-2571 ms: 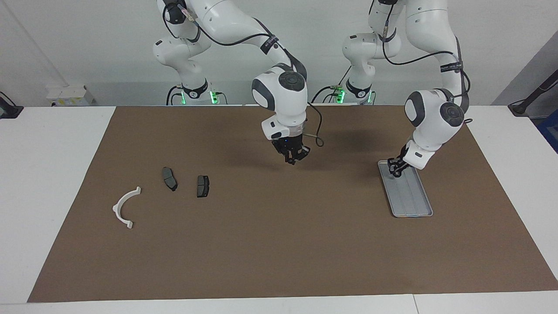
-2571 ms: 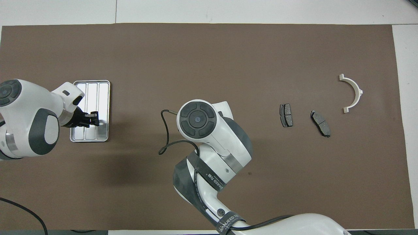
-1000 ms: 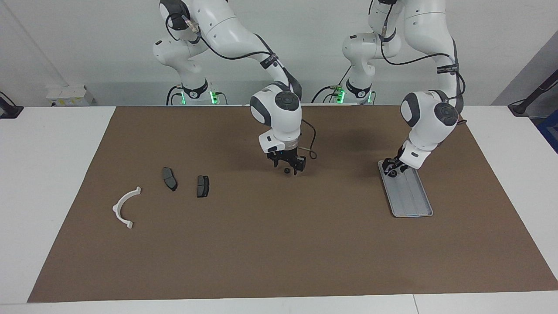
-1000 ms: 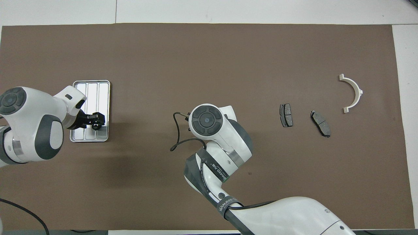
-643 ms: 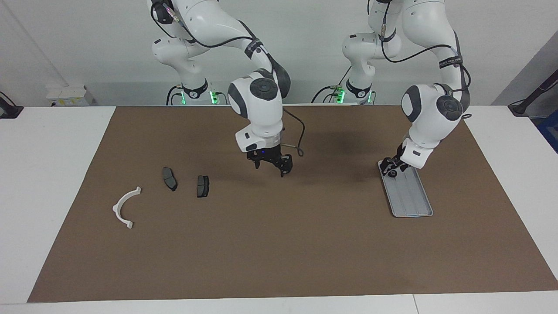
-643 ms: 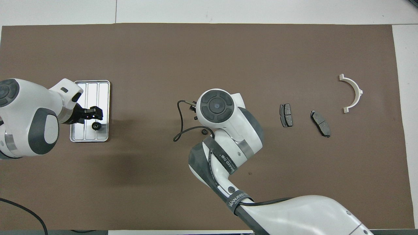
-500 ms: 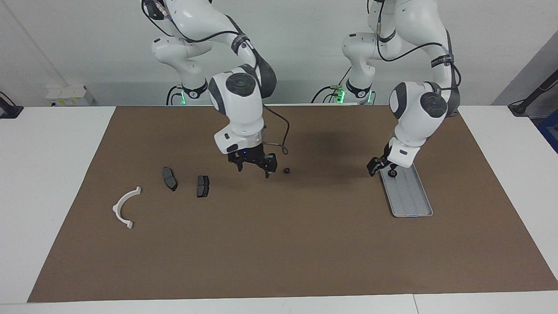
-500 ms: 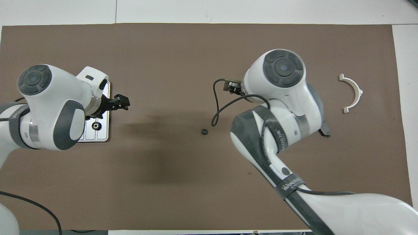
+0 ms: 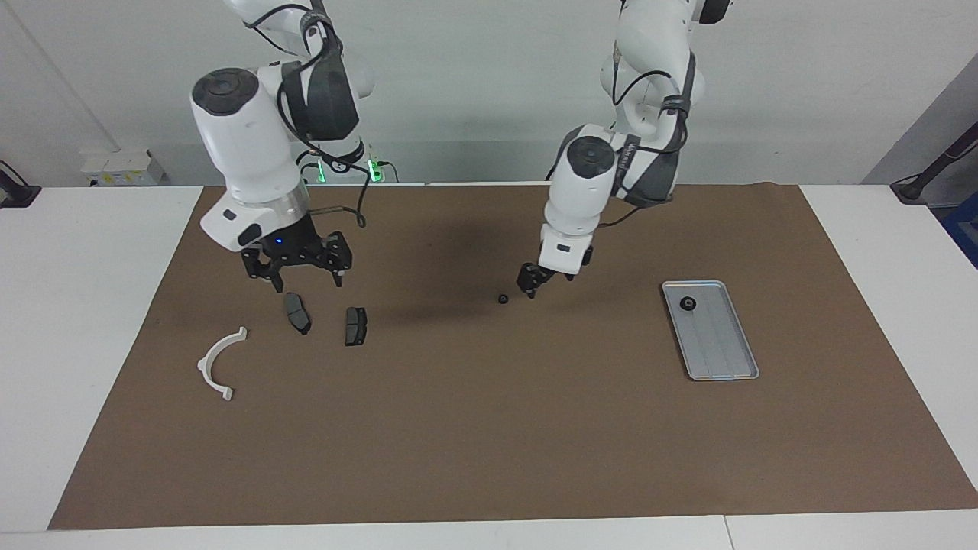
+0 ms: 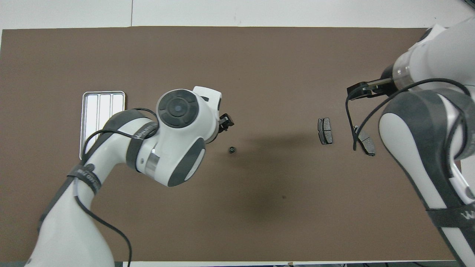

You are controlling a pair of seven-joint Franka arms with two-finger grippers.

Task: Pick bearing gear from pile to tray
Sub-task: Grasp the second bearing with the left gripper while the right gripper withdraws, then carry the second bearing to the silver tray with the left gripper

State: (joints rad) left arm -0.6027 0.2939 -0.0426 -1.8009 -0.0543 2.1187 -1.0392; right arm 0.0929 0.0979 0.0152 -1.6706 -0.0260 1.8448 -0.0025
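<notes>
A small black bearing gear [image 9: 503,299] [image 10: 232,150] lies alone on the brown mat near the table's middle. My left gripper [image 9: 532,281] [image 10: 225,122] hangs low over the mat just beside it, open and holding nothing. Another black gear [image 9: 688,304] sits in the tray [image 9: 722,347] [image 10: 102,105], at its end nearer the robots. The pile is two dark brake pads [image 9: 296,313] [image 9: 355,325] and a white curved bracket [image 9: 220,363]. My right gripper [image 9: 306,279] hovers over the brake pads, open and empty.
A brown mat [image 9: 489,428] covers most of the white table. In the overhead view the left arm hides part of the tray and the right arm hides the bracket. The brake pads [image 10: 325,131] [image 10: 365,141] show there beside the right arm.
The left gripper let go of a gear on the tray and swung to the table's middle. The right gripper left the other gear on the mat and moved over the brake pads.
</notes>
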